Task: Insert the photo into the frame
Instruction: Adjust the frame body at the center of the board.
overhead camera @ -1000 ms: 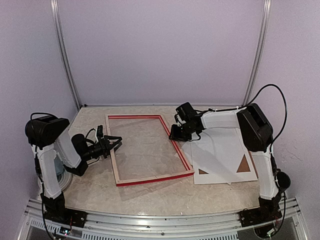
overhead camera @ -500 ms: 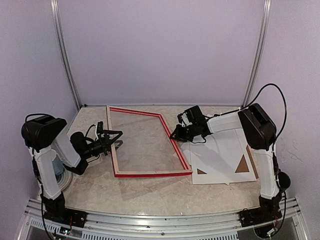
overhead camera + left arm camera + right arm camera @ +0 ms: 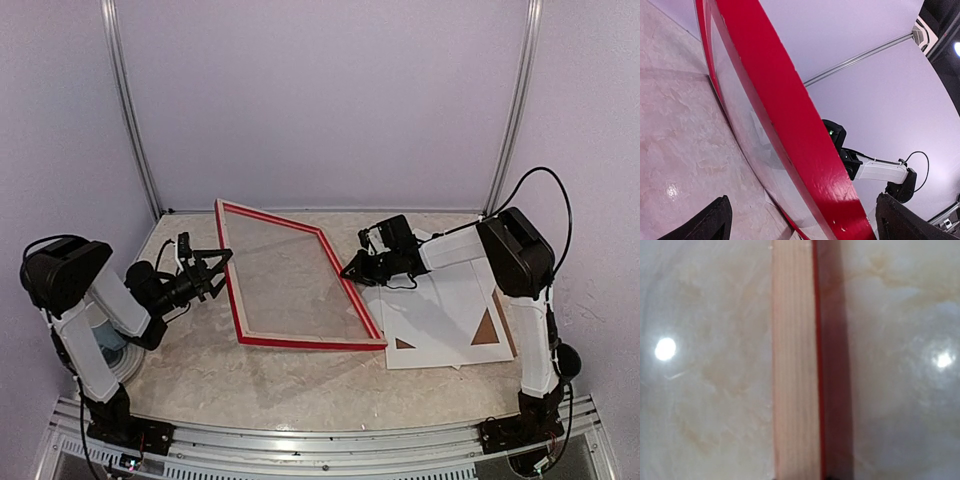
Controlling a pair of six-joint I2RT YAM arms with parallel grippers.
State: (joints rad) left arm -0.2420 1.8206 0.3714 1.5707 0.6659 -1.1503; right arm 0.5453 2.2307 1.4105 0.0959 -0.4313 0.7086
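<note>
- A small booth with plain lilac walls (image 3: 320,100). Two slim aluminium posts (image 3: 128,110) rise in its back corners, behind the frame.
- The table (image 3: 300,390) has a glossy, beige, marble-patterned top. Lamp glare shows on it as bright spots in the right wrist view.
- The frame (image 3: 310,343) sits in the middle of the table. It is large, with a red front, pale wood on the back and a clear pane through which the marbling shows.
- The frame is tilted. Its right rail is low at the table and its left rail is lifted, so the left wrist camera looks up at the red face from underneath.
- The left gripper (image 3: 218,270) hovers just left of the frame's raised rail. Its fingers are spread wide and hold nothing.
- The right gripper (image 3: 350,270) is at the frame's right rail, its fingers drawn narrow and pinching that rail.
- Just right of the frame, white sheets lie flat under the right arm. The top one, lying askew, is probably the photo (image 3: 440,295), blank side up.
- Small brown triangles of a board (image 3: 487,330) show among those sheets.
- An aluminium rail (image 3: 320,440) runs along the table edge nearest the arm bases, in front of the frame.
</note>
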